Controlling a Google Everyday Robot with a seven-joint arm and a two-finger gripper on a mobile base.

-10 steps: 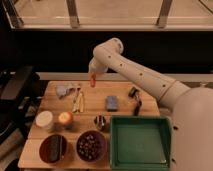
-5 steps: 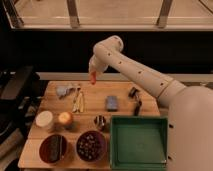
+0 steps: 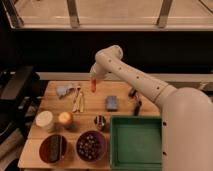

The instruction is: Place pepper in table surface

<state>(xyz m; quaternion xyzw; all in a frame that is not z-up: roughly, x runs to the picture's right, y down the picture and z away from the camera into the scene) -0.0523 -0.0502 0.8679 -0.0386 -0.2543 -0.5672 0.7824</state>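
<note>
Red-orange and thin, the pepper hangs from the tool, which is closed on its top end. A second ago the tool was in almost the same place, and since then it has come only a little way down, so the pepper hangs a little nearer the desk. Nothing else on the desk has moved. The pepper's long side runs up and down, with its tip pointing down at the wood. You cannot tell if the tip touches the desk or hangs above it. Using the blue block as our mark, the pepper is up and to the left of it, near the back part of the desk. The pale sticks lie to the left of the block, and the pepper is just beside their far ends. A small grey thing lies further left of the block, past the sticks. A little metal cup stands in front of the block. The round orange fruit and a white tub sit in front of the block and to its left. Two dark red bowls are at the front edge, well in front of the block. The green tray is in front of the block and to its right. Some small dark things lie to the right of the block.
</note>
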